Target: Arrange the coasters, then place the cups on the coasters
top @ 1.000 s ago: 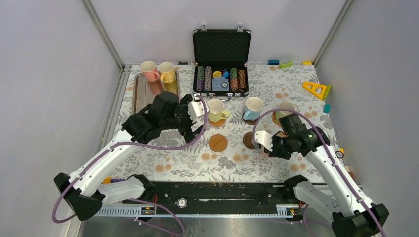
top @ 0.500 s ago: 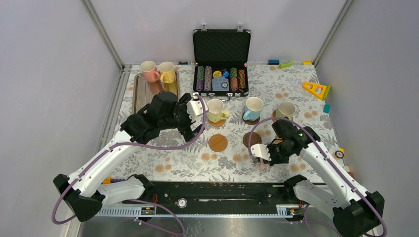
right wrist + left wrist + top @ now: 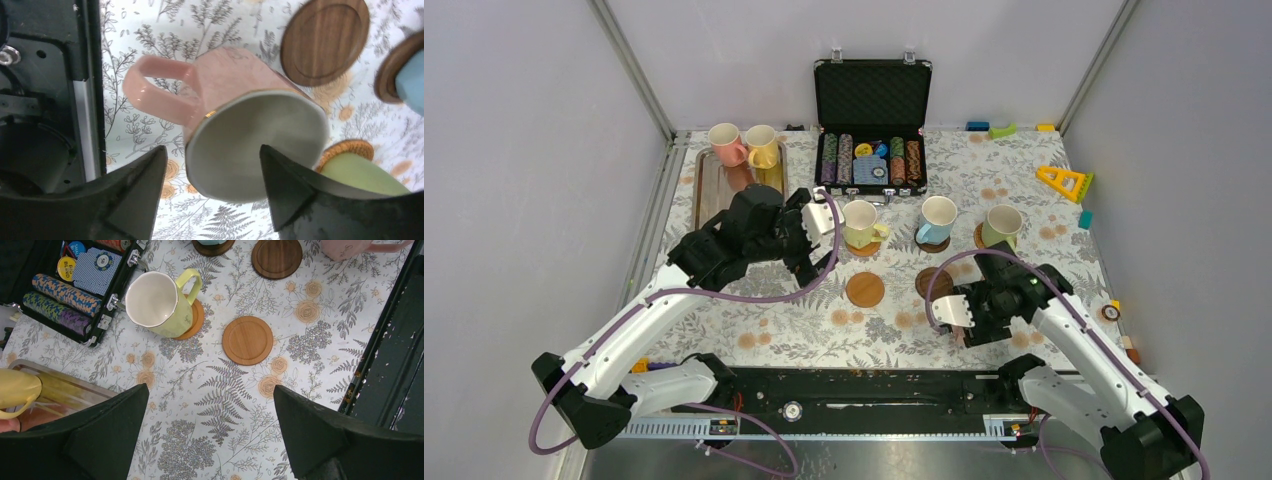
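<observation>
We look down on a table (image 3: 804,335) under a floral cloth. A black chip case (image 3: 871,95) stands open at the far middle, and a silver tray (image 3: 714,200) lies at the far left.

The left gripper (image 3: 210,387) hangs over bare cloth near the tray, its fingers spread wide with nothing between them. The right gripper (image 3: 212,148) is at the near right, and its fingers (image 3: 135,195) are parted too. One sits outside the rim of the pink mug (image 3: 235,95) and the other over the mug's mouth, so the mug's wall lies between them. We see a gap between the outer finger and the rim. We cannot tell whether the inner finger touches the wall.

This mug is on the near side of the bare dark wood coaster (image 3: 325,40), just beside it and not on it, with its handle pointing toward the near edge. It is glossy pink outside and pale inside, with a thin gilt line at the rim.

Three mugs stand on coasters in a row farther off:
- a pale yellow mug (image 3: 860,222) on a tan coaster (image 3: 196,320)
- a light blue mug (image 3: 937,217) on a dark coaster (image 3: 385,80)
- a pale green mug (image 3: 1003,222) on a woven coaster (image 3: 347,147)

A second pink mug (image 3: 724,143) and a yellow mug (image 3: 763,147) stand at the tray's far end. A tan wood coaster (image 3: 247,340) lies bare on the near side of the pale yellow mug, left of the dark wood one.
</observation>
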### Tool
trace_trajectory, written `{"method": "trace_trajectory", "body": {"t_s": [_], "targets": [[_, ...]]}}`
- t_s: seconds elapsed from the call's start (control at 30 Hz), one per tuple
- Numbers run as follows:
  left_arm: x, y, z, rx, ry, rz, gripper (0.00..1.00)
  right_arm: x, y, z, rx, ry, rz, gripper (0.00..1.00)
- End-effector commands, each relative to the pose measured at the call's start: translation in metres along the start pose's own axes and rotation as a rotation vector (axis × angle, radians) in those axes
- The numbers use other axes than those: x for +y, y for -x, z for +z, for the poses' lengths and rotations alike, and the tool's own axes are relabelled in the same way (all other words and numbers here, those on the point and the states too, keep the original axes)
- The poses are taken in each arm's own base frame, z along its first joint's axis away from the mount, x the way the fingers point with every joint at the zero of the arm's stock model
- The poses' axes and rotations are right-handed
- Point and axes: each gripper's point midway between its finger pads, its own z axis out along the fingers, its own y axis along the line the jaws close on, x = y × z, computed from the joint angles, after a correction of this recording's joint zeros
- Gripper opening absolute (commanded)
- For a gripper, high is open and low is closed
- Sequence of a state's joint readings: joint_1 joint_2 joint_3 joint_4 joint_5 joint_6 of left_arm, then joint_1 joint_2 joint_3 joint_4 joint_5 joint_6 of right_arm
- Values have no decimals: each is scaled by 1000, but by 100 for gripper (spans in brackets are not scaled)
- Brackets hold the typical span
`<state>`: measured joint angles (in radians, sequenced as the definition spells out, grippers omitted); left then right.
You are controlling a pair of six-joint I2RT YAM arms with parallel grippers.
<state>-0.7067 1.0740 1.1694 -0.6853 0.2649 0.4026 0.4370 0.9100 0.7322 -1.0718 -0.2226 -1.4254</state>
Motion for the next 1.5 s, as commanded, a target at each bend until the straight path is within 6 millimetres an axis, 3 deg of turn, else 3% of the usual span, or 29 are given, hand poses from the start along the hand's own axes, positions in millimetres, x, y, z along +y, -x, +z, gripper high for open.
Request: {"method": "trace_trajectory", "body": {"t_s": [0.0,0.03,0.13,0.27,0.37,0.47,0.6,0.83,1.2,1.37,1.47], "targets": [[7,15,-7,-66,35,2,99,-27,10,-24,-25,-168,11,91],[7,15,-7,-67,35,3,99,-31,12,-30,-38,-211,5,98],[8,16,-8,-70,37,3,99,-36,26,-45,-102,-265,34,100],[9,18,-7,-68,37,3,99,-32,60,-60,-269,-254,61,100],[10,17,-6,-63,38,3,99,-33,87,-61,-393,-227,72,100],[12,15,-4,-55,46,4,99,-43,99,-49,-429,-231,68,100],[15,13,-4,-47,55,0,99,-57,91,-23,-356,-265,41,100],[16,10,-3,-42,54,3,99,-46,64,-12,-199,-253,-58,100],[16,13,-2,-40,43,-1,99,-28,40,-23,-66,-182,-169,100],[15,13,-2,-43,39,0,99,-48,38,-36,-29,-277,-143,100],[15,12,-4,-46,40,3,99,-64,40,-47,-41,-373,-31,100]]}}
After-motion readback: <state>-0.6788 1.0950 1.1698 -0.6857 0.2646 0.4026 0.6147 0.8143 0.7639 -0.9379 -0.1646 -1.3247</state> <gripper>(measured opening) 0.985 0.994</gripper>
